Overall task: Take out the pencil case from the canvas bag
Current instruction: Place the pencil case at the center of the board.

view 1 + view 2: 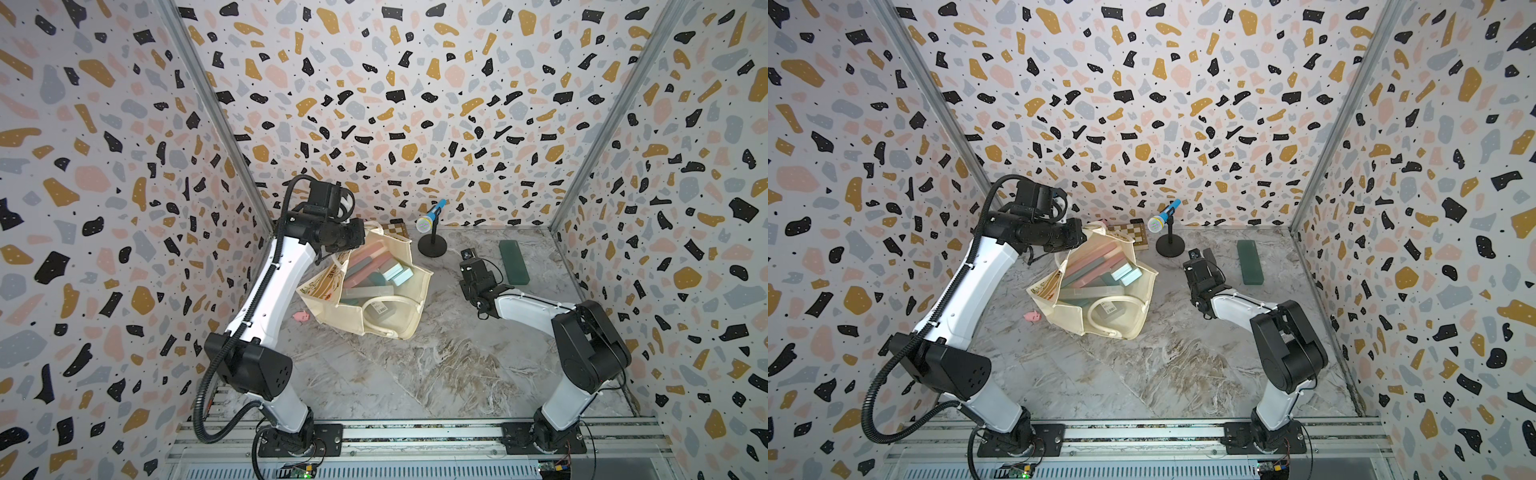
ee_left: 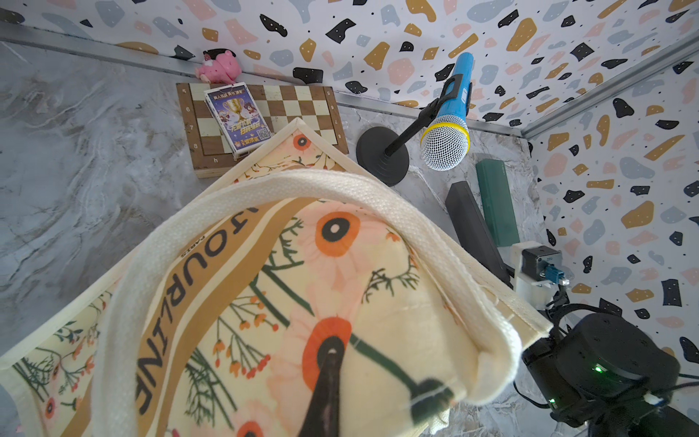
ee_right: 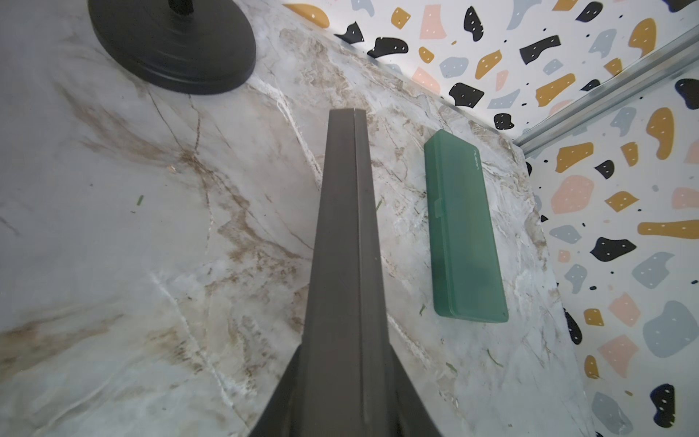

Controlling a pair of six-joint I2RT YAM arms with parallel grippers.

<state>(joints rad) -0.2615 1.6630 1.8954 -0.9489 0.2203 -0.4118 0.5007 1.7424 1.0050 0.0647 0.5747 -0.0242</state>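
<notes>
Where the left gripper [image 2: 331, 363] is clamped on its raised printed side, the canvas bag [image 1: 399, 326] gapes mid-table: cream, with orange flowers, a tan lettered band, and pastel cases [image 1: 370, 266] inside. We note the right gripper [image 1: 1202, 262] clasping a long dark-grey pencil case [image 3: 346, 227] outside the bag, near a green case [image 3: 463, 230].
</notes>
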